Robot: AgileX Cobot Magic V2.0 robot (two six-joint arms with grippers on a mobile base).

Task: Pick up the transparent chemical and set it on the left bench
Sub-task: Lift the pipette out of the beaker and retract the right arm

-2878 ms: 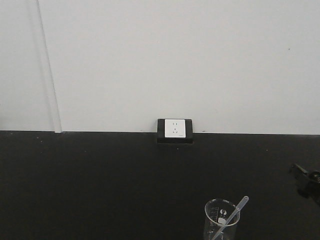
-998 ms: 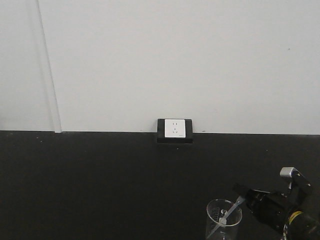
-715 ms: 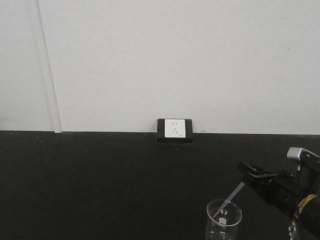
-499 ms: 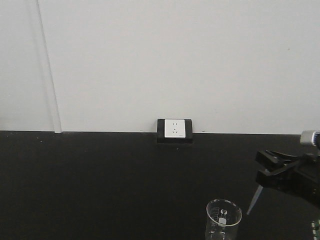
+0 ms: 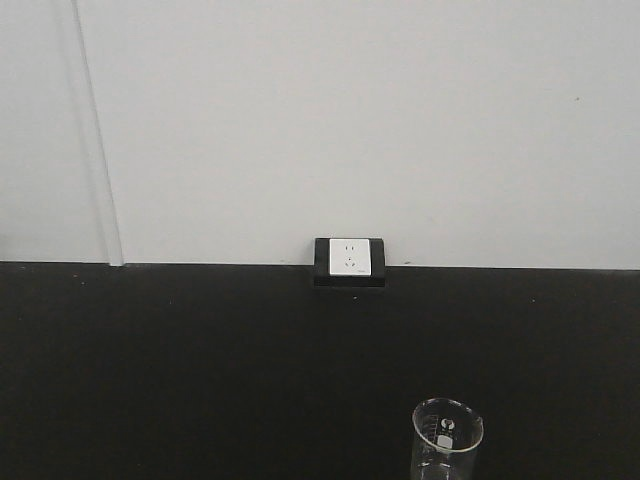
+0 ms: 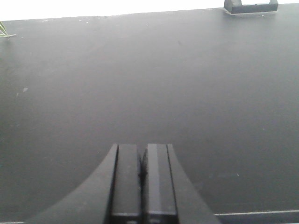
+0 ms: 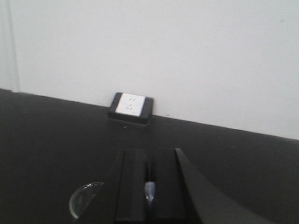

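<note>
The small clear glass beaker (image 5: 447, 440) with white markings stands on the black worktop at the bottom of the front view, with no pipette in it. Its rim shows in the right wrist view (image 7: 84, 199), low and left of my right gripper (image 7: 148, 154). That gripper is shut on the translucent pipette (image 7: 149, 191), whose bulb end shows between the pads. It is out of the front view. My left gripper (image 6: 141, 150) is shut and empty above bare black worktop. The left bench with white bins is out of view.
The black worktop (image 5: 200, 370) runs along a white wall. A white wall socket in a black housing (image 5: 349, 260) sits at the wall; it also shows in the right wrist view (image 7: 131, 108) and the left wrist view (image 6: 250, 5).
My right gripper came in from the right, closed on the pipette, lifted it out of the beaker and moved right out of the front view. The beaker stayed put.
</note>
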